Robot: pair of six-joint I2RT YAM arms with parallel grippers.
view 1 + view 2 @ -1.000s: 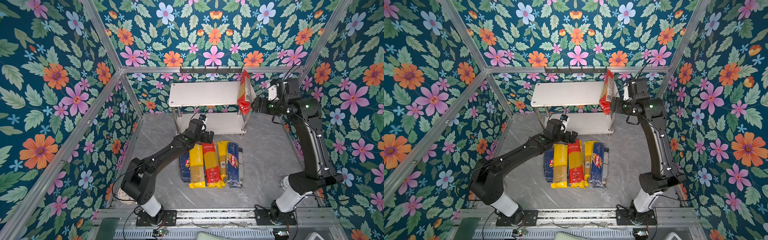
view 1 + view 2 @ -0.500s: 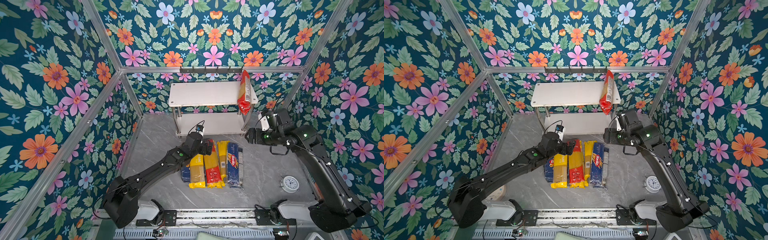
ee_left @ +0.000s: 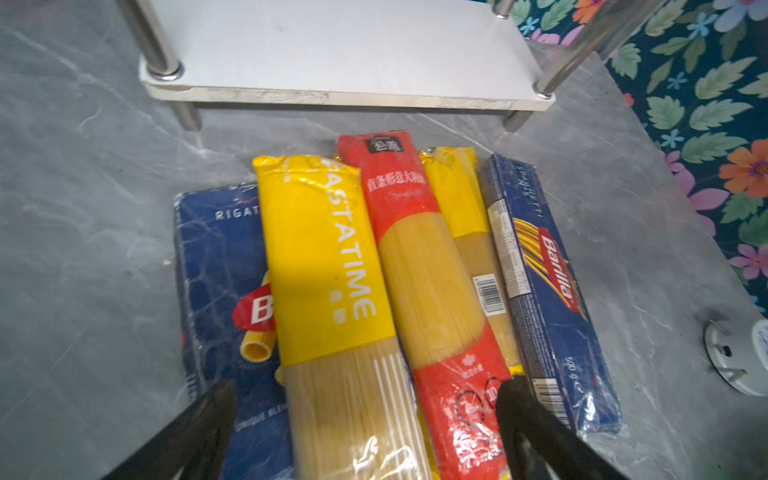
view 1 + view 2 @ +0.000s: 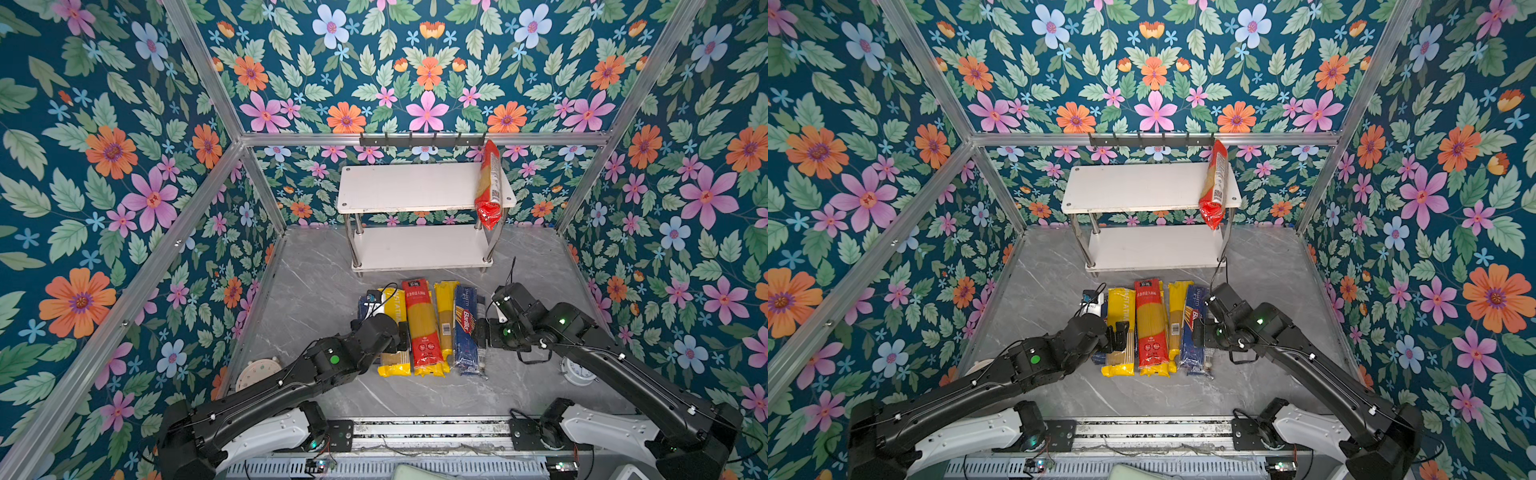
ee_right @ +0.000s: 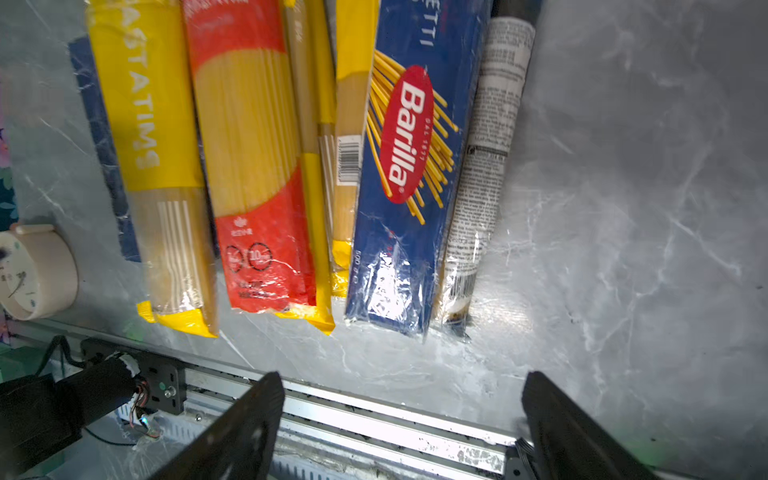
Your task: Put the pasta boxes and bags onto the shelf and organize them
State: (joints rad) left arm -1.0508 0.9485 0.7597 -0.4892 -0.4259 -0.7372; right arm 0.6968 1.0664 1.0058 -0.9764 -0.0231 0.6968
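Observation:
The shelf [image 4: 419, 187] stands at the back. One red bag [image 4: 489, 187] lies on its top board's right end and overhangs the front edge. On the table lies a row: the blue Barilla box [image 3: 216, 257] under a yellow Pastatime bag [image 3: 324, 257], a red bag [image 3: 432, 266], another yellow bag [image 3: 461, 199], the blue Barilla spaghetti box and a clear bag [image 5: 486, 145]. My left gripper [image 3: 368, 388] is open low over the row's near half, its fingers astride the Pastatime and red bags. My right gripper [image 4: 480, 332] is open beside the clear bag, holding nothing.
A white clock [image 4: 575, 372] lies on the table to the right of the row, under my right arm. A round beige disc [image 4: 257, 372] sits at the left by the wall. A black hook rail [image 4: 422, 139] hangs above the shelf. The metal front rail [image 4: 415, 432] borders the table.
My right arm has left the red bag on the top board and come down beside the row's right end. My left gripper has drawn back from the row's far end to its near half.

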